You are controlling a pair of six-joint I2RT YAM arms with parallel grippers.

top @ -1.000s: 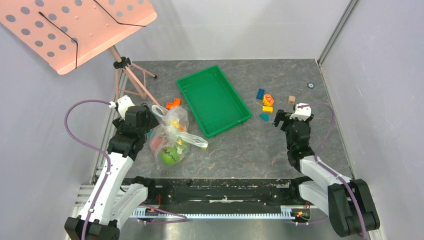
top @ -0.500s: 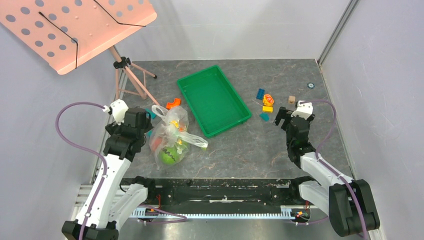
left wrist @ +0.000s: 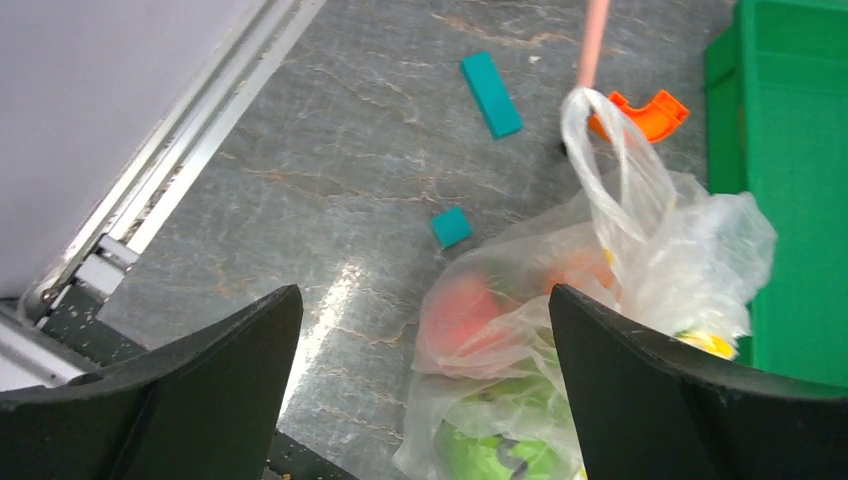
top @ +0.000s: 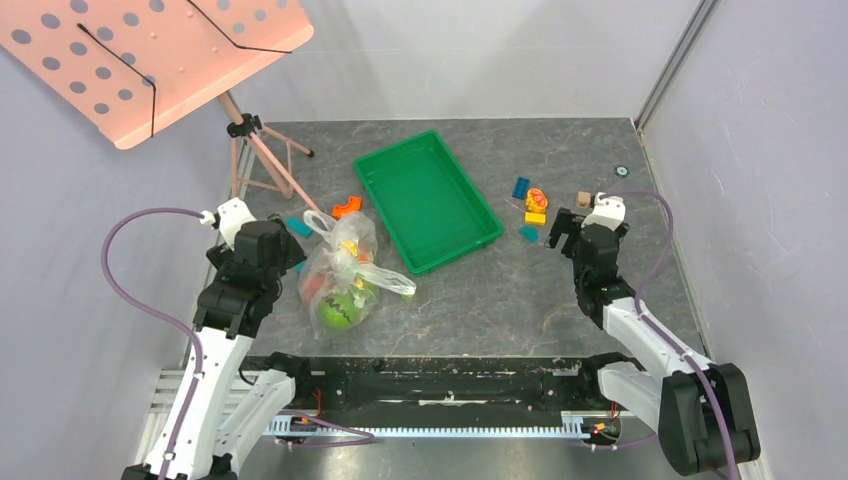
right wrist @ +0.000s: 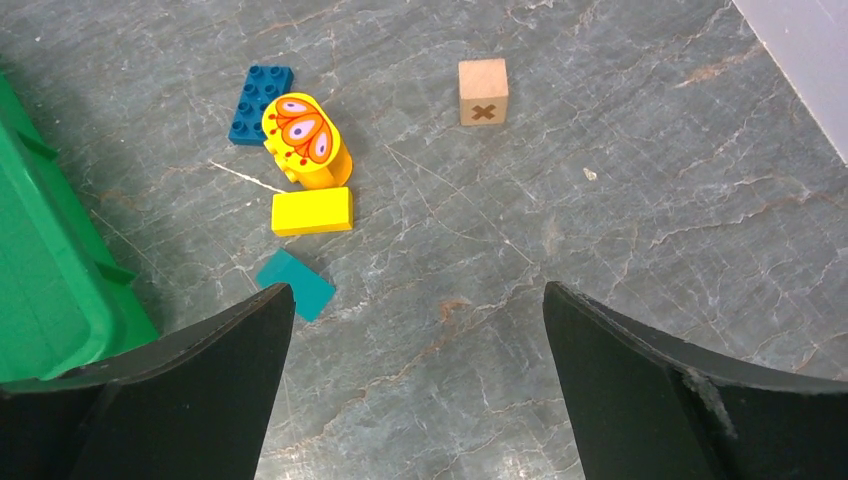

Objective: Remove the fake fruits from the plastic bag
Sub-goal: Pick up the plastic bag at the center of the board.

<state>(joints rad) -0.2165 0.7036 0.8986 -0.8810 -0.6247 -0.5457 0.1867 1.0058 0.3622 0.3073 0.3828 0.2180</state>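
The clear plastic bag [top: 342,272] with flower prints lies on the table left of centre, its loop handles [left wrist: 610,150] free. Inside it I see the striped green watermelon ball [top: 338,313], the pink peach [left wrist: 462,312] and an orange fruit [left wrist: 580,268]; the ribbed green piece is not clear to see. My left gripper [top: 285,255] is open and empty, just left of the bag; in the left wrist view [left wrist: 425,310] the bag lies between its jaws and to the right. My right gripper [top: 560,232] is open and empty over bare table at the right [right wrist: 415,300].
A green tray [top: 425,198] stands behind the bag. An orange curved piece [top: 347,207] and teal blocks [left wrist: 490,80] lie near the bag. Coloured building blocks [right wrist: 305,150] and a wooden cube [right wrist: 483,91] lie ahead of the right gripper. A pink music stand [top: 150,55] rises at the back left.
My left arm has drawn back to the left, away from the bag, uncovering a teal block. My right gripper has only turned slightly. The bag has not moved.
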